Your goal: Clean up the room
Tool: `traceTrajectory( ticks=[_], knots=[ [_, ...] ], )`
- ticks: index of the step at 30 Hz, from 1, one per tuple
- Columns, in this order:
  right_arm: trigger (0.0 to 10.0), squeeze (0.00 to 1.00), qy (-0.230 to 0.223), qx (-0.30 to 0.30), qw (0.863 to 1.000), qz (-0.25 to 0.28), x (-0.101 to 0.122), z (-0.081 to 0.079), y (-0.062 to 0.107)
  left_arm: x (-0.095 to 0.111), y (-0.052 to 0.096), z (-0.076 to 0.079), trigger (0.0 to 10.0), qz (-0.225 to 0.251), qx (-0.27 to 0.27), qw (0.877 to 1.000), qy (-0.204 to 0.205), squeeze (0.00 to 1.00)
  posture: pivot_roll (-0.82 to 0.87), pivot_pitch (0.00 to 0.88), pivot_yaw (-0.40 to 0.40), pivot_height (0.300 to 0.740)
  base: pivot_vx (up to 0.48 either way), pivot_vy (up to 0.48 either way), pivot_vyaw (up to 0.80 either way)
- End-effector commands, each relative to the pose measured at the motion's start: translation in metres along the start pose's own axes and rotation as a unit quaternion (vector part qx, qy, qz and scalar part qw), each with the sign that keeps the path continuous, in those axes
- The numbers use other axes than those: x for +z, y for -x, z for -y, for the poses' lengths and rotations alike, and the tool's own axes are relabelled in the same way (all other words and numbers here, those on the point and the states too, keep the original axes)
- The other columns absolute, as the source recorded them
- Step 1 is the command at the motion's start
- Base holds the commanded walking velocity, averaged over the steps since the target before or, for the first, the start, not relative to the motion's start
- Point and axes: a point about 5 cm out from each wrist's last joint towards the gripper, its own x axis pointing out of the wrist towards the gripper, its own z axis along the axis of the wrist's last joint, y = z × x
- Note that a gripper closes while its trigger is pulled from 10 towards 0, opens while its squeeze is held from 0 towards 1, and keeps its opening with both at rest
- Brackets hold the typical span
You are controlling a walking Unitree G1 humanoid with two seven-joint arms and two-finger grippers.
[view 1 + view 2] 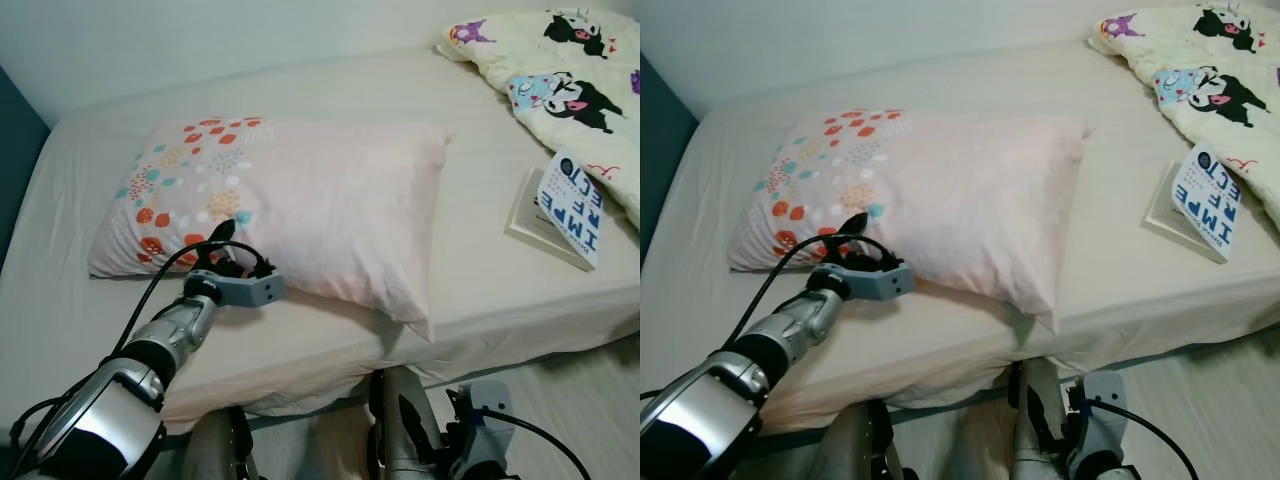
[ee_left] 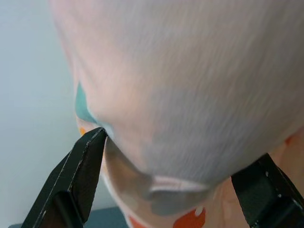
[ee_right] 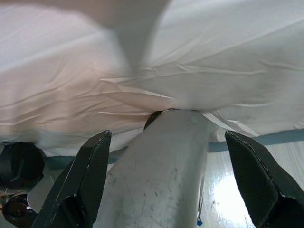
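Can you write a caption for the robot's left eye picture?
Left gripper open at the near edge of the pink pillow on the bed.

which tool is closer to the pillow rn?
Left. The left tool is at the pillow near its patterned front edge, fingers open around it. The right tool hangs low beside the bed, below the mattress.

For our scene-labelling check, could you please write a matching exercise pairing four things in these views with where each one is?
1. pillow
2. book
3. left gripper
4. right gripper

A. low beside the bed, over the robot's leg
B. at the pillow's near edge, fingers apart
C. beside the cartoon quilt
D. middle of the bed

Pairs: 1-D, 2-C, 3-B, 4-A
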Motion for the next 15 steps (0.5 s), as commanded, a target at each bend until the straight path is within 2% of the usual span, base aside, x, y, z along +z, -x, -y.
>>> traceTrajectory(
  ticks=[1, 8, 10, 11, 12, 15],
  knots=[
    [10.0, 0.0, -0.025, -0.007, 0.998, -0.062, -0.024, -0.003, 0.015, 0.003, 0.002, 0.007, 10.0, -0.003, -0.005, 1.0, -0.004, 0.0, -0.32, 0.393, 0.056, 0.581, 0.0, 0.0, 0.0],
    [10.0, 0.0, -0.031, 0.007, 0.999, -0.035, -0.008, -0.01, 0.018, 0.003, 0.0, 0.005, 10.0, -0.023, 0.016, 1.0, -0.001, 0.0, -0.33, 0.397, 0.047, 0.581, 0.0, 0.0, 0.0],
    [10.0, 0.0, -0.032, 0.014, 0.999, -0.03, -0.005, -0.013, 0.018, 0.002, -0.002, 0.001, 3.1, -0.029, 0.03, 0.999, 0.003, 0.0, -0.34, 0.395, 0.043, 0.581, 0.0, 0.0, 0.0],
    [10.0, 0.0, -0.032, 0.014, 0.999, -0.03, -0.005, -0.013, 0.018, 0.002, -0.002, 0.001, 3.1, -0.029, 0.03, 0.999, 0.003, 0.0, -0.34, 0.395, 0.043, 0.581, 0.0, 0.0, 0.0],
    [10.0, 0.0, -0.033, 0.015, 0.999, -0.03, -0.004, -0.014, 0.018, 0.002, -0.003, -0.001, 0.0, -0.031, 0.036, 0.999, 0.005, 0.0, -0.34, 0.395, 0.043, 0.581, 0.0, 0.0, 0.0],
    [10.0, 0.0, -0.034, 0.021, 0.999, -0.029, -0.002, -0.015, 0.018, -0.001, -0.005, -0.007, 0.0, -0.041, 0.053, 0.998, 0.012, 0.0, -0.33, 0.391, 0.04, 0.581, 0.0, 0.0, 0.0]
  ],
)
